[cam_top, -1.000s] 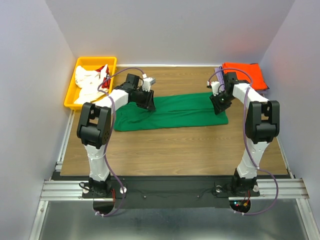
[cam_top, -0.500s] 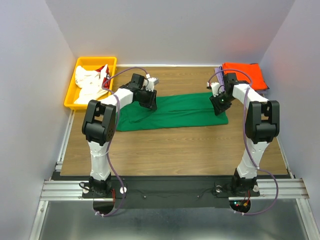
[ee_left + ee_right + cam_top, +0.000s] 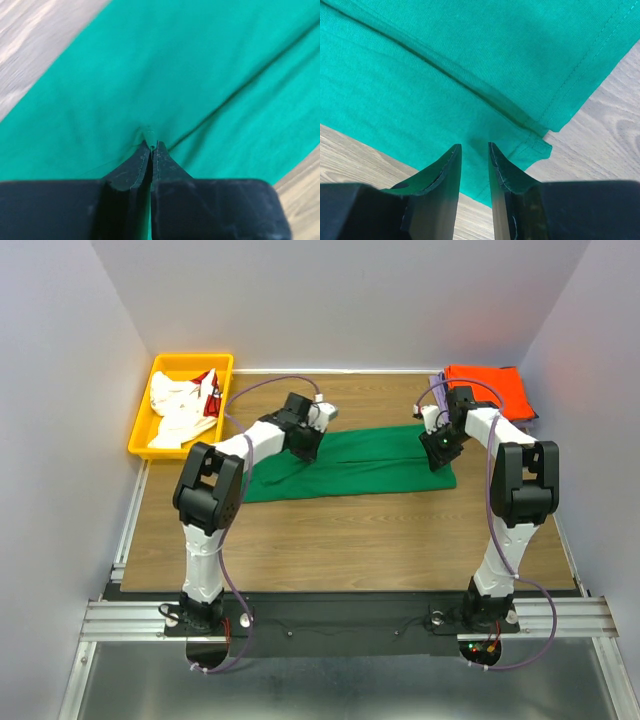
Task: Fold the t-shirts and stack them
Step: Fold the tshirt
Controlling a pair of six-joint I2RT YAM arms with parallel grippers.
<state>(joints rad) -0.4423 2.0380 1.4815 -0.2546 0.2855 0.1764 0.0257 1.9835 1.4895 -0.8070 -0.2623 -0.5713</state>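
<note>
The bright green t-shirt lies as a long folded band across the table's middle. My left gripper sits on its left part and is shut on a small pinch of the green cloth; the left wrist view shows the fingertips pressed together on it. My right gripper is open just above the shirt's right end, its jaws straddling cloth near the hemmed corner. The folded orange t-shirt lies at the back right. White-and-red shirts lie in the bin.
The yellow plastic bin stands at the back left, off the wood edge. Bare wooden table lies in front of the green shirt. Grey walls close in on both sides and the back.
My left gripper has moved right along the green shirt and has just shut on it. The right arm has stayed put.
</note>
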